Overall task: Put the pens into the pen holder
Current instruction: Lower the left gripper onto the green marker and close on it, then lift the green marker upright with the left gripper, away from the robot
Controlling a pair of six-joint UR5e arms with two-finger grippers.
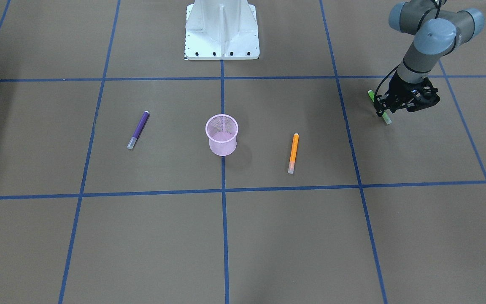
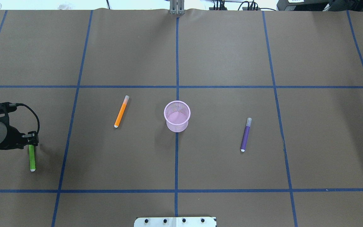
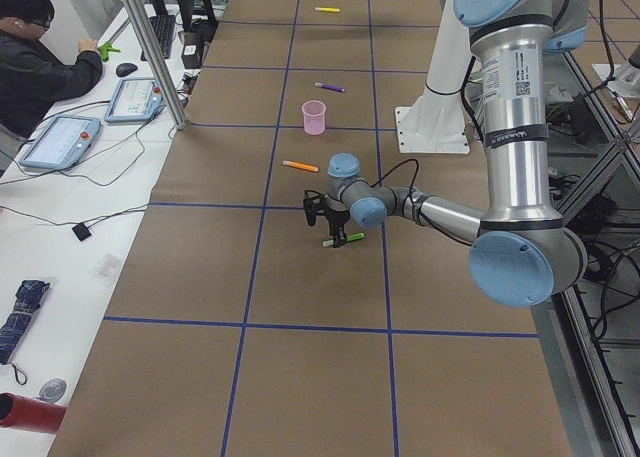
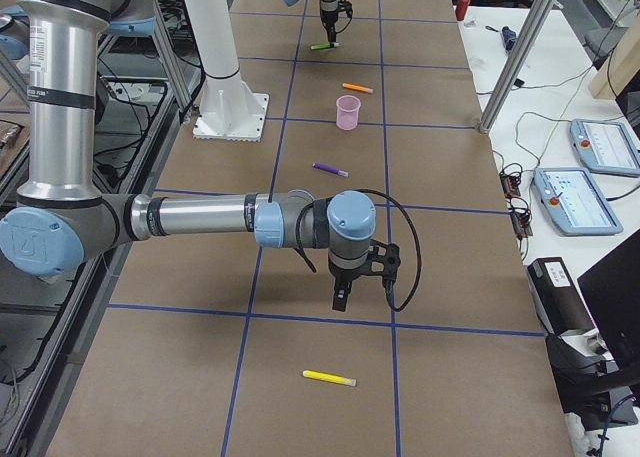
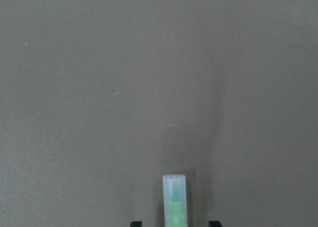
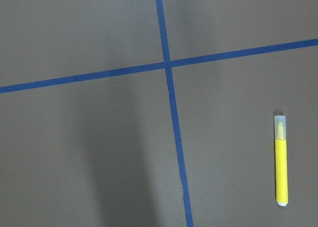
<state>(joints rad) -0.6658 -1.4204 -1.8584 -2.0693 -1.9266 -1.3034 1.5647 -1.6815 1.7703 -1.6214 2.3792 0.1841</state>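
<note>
Green pen straddled by left gripper, pen holder well apart

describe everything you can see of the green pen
The green pen is a slim, bright green stick, plastic by its look, with a pale translucent cap at one end and a small white tip at the other. It lies flat on the brown table at the robot's far left, well apart from the cup. The left hand is down over its cap half and straddles it. The wrist view shows a gap on each side, so it is not yet gripped.
</note>
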